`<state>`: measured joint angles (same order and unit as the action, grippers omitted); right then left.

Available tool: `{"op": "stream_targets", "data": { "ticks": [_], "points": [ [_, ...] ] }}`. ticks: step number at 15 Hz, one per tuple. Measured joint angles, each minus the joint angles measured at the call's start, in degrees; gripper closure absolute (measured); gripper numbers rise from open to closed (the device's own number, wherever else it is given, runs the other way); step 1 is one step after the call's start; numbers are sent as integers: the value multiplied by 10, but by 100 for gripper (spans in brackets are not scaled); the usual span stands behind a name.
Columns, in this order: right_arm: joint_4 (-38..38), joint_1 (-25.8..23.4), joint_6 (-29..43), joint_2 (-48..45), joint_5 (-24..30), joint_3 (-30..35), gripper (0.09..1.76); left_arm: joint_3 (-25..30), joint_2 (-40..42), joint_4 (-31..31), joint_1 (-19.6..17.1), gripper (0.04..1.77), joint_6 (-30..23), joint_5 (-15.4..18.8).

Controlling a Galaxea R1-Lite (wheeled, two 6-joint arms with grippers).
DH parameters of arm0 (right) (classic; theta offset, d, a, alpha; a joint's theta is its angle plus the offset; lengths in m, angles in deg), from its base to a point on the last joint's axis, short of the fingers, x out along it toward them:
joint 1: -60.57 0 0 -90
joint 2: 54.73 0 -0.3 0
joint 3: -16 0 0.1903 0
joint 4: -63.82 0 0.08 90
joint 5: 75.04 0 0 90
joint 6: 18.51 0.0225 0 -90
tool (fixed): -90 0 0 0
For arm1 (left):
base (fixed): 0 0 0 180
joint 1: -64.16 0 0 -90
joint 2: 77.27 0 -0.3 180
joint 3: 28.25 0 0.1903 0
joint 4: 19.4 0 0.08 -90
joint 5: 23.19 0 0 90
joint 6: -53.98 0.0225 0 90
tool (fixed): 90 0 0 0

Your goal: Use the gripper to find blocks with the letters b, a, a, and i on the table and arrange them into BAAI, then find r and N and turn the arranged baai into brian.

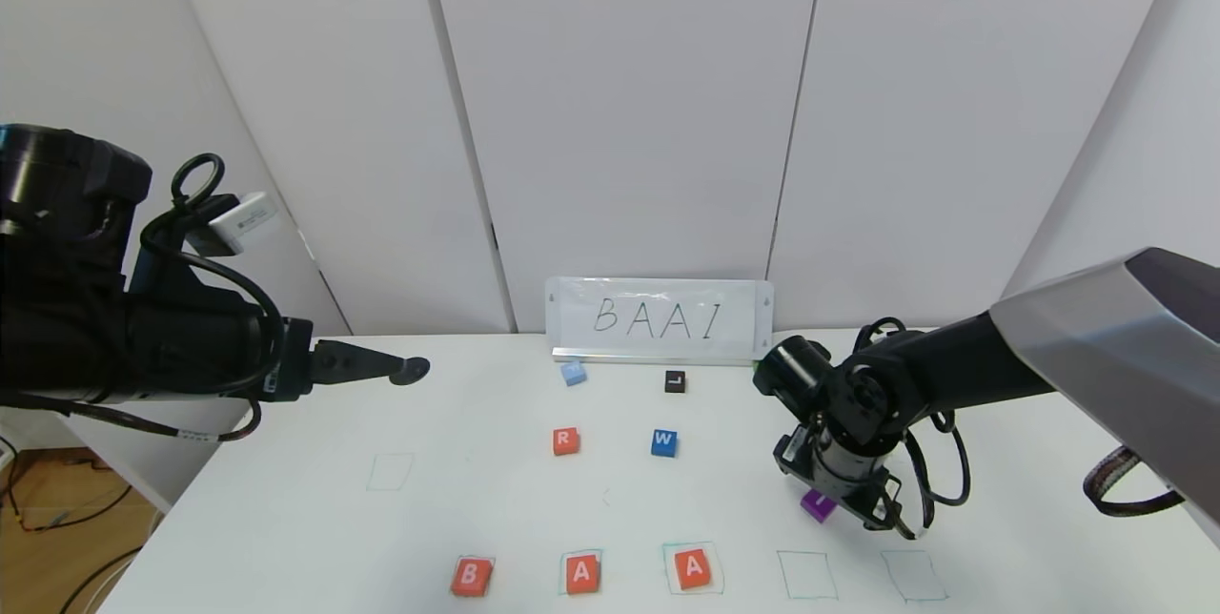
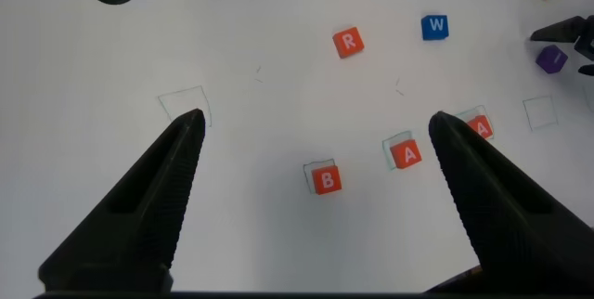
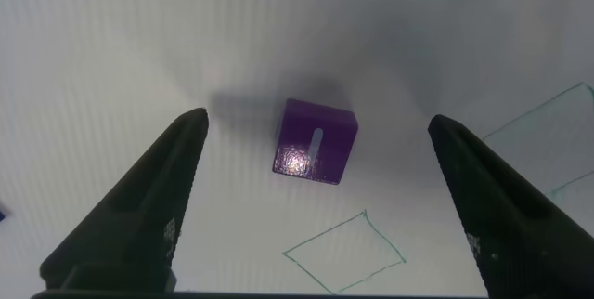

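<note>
On the table (image 1: 286, 519), near edge, three orange-red blocks sit in a row: B (image 1: 471, 576), A (image 1: 582, 573), A (image 1: 693, 568). Each A lies inside a thin green drawn square; the B square shows in the left wrist view, with the block overlapping its lower corner. Two more green squares to the right of the second A hold nothing.

Right gripper (image 1: 839, 500) hangs low over the table's right side, wrist pointed down, directly above the purple block (image 3: 316, 141). Right wrist view: fingers spread wide, one on each side of the purple block and well clear of it; nothing held. White I stroke visible on the block's top face. Block rests flat on the white surface, apart from a green square nearby.

Left gripper (image 1: 410, 369) held up above the table's left side, slanted downward, jaws wide apart and holding nothing per the left wrist view.

Mid-table: r (image 1: 565, 440) lies flat, orange-red with white letter, behind the first A. Blue W block (image 1: 664, 442) beside it to the right. Farther back, a light blue block (image 1: 573, 372) and a black block (image 1: 675, 381), both just before a white card (image 1: 660, 319) hand-lettered BAAI.
</note>
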<state>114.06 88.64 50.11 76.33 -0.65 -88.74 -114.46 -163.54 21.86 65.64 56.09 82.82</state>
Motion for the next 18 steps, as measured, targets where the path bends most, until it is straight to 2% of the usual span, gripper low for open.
{"op": "stream_targets", "data": {
  "ticks": [18],
  "points": [
    [5, 9, 20, 19, 1, -10, 14, -1, -2, -1, -1, 9, 0, 0]
  ]
}}
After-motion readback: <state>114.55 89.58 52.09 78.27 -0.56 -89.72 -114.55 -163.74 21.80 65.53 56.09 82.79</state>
